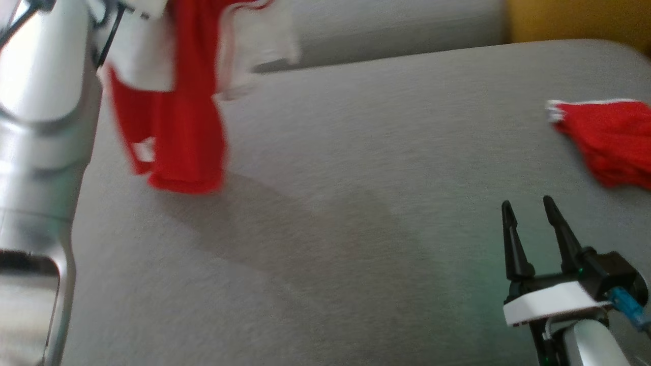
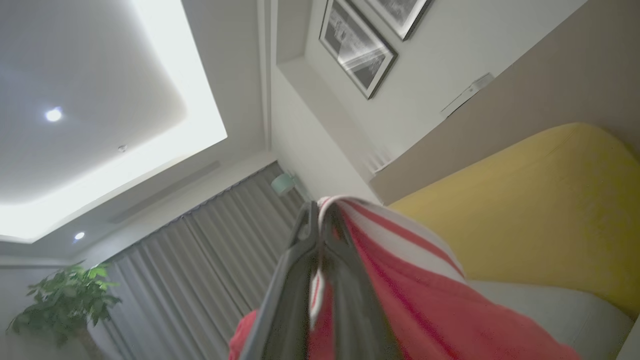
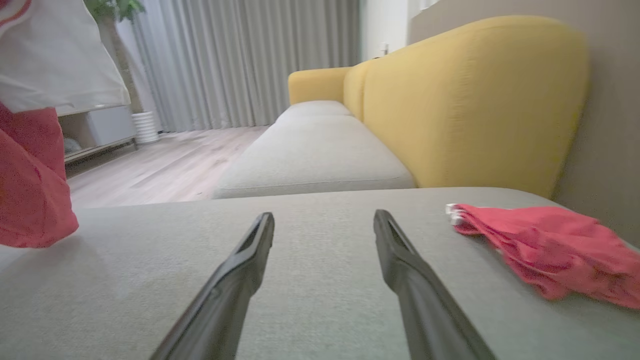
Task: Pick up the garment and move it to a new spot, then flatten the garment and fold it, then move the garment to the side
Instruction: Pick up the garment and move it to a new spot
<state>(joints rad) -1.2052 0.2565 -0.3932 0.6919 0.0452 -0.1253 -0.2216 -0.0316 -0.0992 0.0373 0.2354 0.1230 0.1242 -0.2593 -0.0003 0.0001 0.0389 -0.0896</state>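
Left claw [image 2: 320, 212]: pinched shut on a striped edge of the garment [image 1: 173, 101], fingers aimed up toward the ceiling
Garment: hangs in the air from my left claw, over the far left of the cushion [image 1: 356, 213]; its lowest hem is just clear of the cushion or brushing it (blur hides which)
Right claw [image 1: 527, 202]: spread wide, holding nothing, low over the near right of the cushion
Step, as I judge it: carrying the garment to its new spot; lay-down not yet done
Landing ground: the bare grey stretch between the hanging garment and my right claw looks best
Red cloth [image 1: 610, 137]: lies crumpled at the cushion's right edge, near the backrest [image 3: 475, 100]; I would land well apart from it so the two don't tangle
How to lay it: hem down first, then draw the left claw along so the cloth pays out flat and doesn't heap
Grip: one pinch point, so the cloth hangs bunched in folds; swing gently, since a jerk could pull it free
Right claw's part: already open, so it can take a free corner once the hem is down and help with the spreading
Risk: a heap means extra flattening, and the white panel may tuck under the red
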